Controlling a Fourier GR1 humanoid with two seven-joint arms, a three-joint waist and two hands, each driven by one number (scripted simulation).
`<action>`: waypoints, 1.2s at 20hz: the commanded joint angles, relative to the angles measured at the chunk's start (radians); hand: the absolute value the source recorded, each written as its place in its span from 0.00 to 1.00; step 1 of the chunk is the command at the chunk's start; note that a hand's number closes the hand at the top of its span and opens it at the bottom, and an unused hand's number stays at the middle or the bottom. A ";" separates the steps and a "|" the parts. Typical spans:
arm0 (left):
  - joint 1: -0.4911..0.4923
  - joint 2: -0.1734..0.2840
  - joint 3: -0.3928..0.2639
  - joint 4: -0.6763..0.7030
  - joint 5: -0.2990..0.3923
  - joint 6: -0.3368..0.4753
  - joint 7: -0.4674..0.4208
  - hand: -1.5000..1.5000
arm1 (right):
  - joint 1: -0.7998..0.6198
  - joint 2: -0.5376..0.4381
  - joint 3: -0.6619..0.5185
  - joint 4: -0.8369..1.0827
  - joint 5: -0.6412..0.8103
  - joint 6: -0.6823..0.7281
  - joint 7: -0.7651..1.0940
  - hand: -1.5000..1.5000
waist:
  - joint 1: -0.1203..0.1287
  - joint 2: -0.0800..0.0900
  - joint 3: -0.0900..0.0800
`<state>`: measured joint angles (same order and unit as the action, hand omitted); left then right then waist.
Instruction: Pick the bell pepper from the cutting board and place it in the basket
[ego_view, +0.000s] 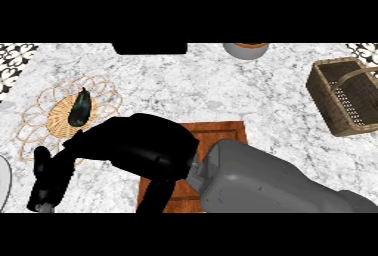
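Black right hand (140, 147) covers the brown wooden cutting board (221, 131), so no pepper visible and can't tell its fingers. Woven wicker basket (343, 97) sits well right. Peppers are probably light, slick; grab around the body.

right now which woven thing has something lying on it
The placemat at left: a dark vegetable lies on it. The basket at right shows nothing inside.

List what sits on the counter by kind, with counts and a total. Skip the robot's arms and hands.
Wicker basket: 1
Wooden cutting board: 1
Woven placemat: 1
Dark vegetable on the placemat: 1
Grey pot at the far edge: 1
Black object at the far edge: 1
Total: 6
No bell pepper shows; the right hand covers the board.
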<state>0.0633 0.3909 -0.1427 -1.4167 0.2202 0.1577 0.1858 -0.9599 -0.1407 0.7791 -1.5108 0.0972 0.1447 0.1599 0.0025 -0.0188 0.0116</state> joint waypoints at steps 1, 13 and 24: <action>0.031 -0.034 -0.006 0.068 0.034 -0.020 0.030 0.50 | -0.165 -0.127 -0.059 -0.025 0.053 0.125 0.094 0.00 | -0.015 0.011 -0.014; 0.065 -0.035 -0.004 0.066 0.019 -0.048 0.007 0.50 | -0.473 -0.299 -0.187 0.072 -0.219 0.713 0.227 0.00 | -0.009 0.014 -0.014; 0.091 -0.086 -0.041 -0.008 -0.028 -0.006 0.048 0.50 | -0.421 -0.313 -0.228 0.081 -0.173 0.812 0.195 0.00 | -0.003 0.018 -0.012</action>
<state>0.1113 0.3539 -0.1424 -1.4844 0.1952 0.1506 0.2062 -1.4197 -0.4281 0.5770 -1.4037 -0.0838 0.9156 0.3707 0.0049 -0.0088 0.0129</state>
